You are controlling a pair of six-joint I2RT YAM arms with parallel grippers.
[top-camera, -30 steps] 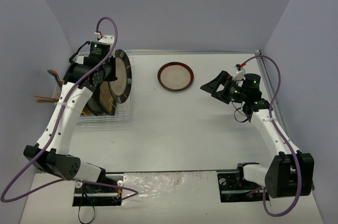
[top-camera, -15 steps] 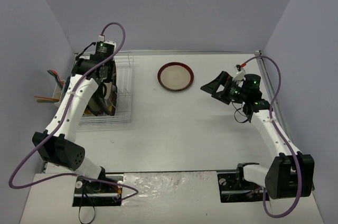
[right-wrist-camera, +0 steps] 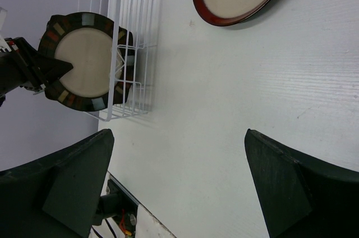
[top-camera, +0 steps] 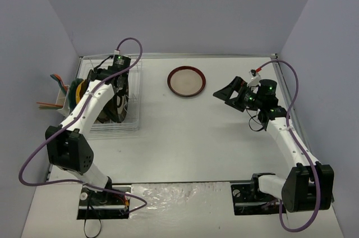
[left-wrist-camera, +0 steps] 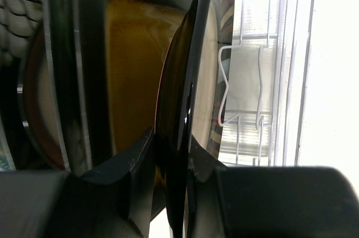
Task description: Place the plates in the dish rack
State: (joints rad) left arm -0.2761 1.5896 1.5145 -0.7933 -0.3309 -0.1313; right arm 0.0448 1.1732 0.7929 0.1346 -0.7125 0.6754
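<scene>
The left gripper (left-wrist-camera: pixel 171 149) was clamped on the rim of a dark-rimmed plate (right-wrist-camera: pixel 84 61), with one finger (left-wrist-camera: pixel 132 179) pressed to each face; the left wrist view showed that plate edge-on and upright. It had a pale centre and coloured patches round its rim. It stood within the dish rack (top-camera: pixel 132 120), which sat at 9 o'clock on the table (top-camera: pixel 196 137) in the top view. In the right wrist view the rack's white wires crossed in front of the plate's 3 o'clock edge. Just beside it, at its 9 o'clock in the left wrist view, a black plate with a yellow centre (left-wrist-camera: pixel 132 64) also stood upright; whether the two touched could not be told. Toward the rack's 9 o'clock side the top view showed an orange-yellow plate (top-camera: pixel 80 89) and a teal plate (top-camera: pixel 72 95) on edge. The red-rimmed plate (top-camera: pixel 186 81), pale in the centre, lay flat on the table at 12 o'clock, well apart from the rack. The right gripper (top-camera: pixel 230 93) hung off the table at 3 o'clock, its fingers (right-wrist-camera: pixel 73 184) spread wide with nothing between them, facing toward 9 o'clock across the bare surface
</scene>
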